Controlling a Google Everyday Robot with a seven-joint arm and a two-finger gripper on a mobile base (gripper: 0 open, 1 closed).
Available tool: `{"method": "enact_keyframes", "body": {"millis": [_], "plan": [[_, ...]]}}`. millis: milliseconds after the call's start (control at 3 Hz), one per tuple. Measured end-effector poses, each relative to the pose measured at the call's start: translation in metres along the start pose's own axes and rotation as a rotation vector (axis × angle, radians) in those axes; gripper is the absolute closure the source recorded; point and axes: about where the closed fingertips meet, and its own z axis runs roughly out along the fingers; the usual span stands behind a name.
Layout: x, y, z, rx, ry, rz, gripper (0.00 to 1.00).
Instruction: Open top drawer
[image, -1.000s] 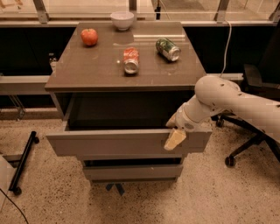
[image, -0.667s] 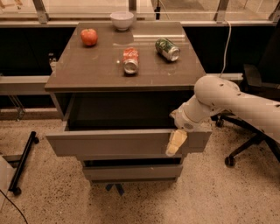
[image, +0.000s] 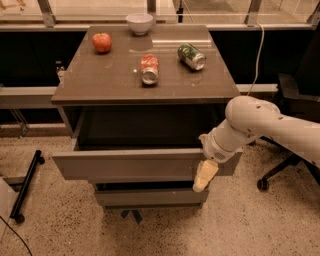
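You are looking at the top drawer (image: 125, 165) standing pulled well out of the grey-brown cabinet (image: 95, 82), its plain flat front panel jutting forward over the floor and its dark inside showing behind the panel. The gripper (image: 202, 182) is hanging at the right end of that panel, its cream tip pointing down and overlapping the panel's lower edge; you cannot tell whether it is released or clenched, nor whether it is touching the panel. The white arm (image: 260, 122) is reaching in from your right and bending down to it. Just below the open drawer, a smaller drawer front (image: 150, 197) is sitting nearly flush in the cabinet. On the cabinet top, a red can (image: 149, 69) is lying on its side near the middle, a green can (image: 191, 56) is lying to its right, a red apple (image: 102, 42) is resting at the back left, and a white bowl (image: 139, 22) is standing at the back edge. A dark office chair (image: 292, 107) is standing behind the arm on the right, and a black bar (image: 27, 184) is lying on the speckled floor at the left.
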Motion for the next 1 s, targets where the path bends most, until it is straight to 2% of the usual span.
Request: {"method": "enact_keyframes", "body": {"millis": [333,667,1000], "plan": [[0.002,0.008,-0.002,-0.005,0.007,0.004,0.18],[0.005,0.031,-0.005,-0.047,0.032,-0.003,0.41],[0.005,0.03,-0.005,-0.047,0.032,-0.003,0.47]]}}
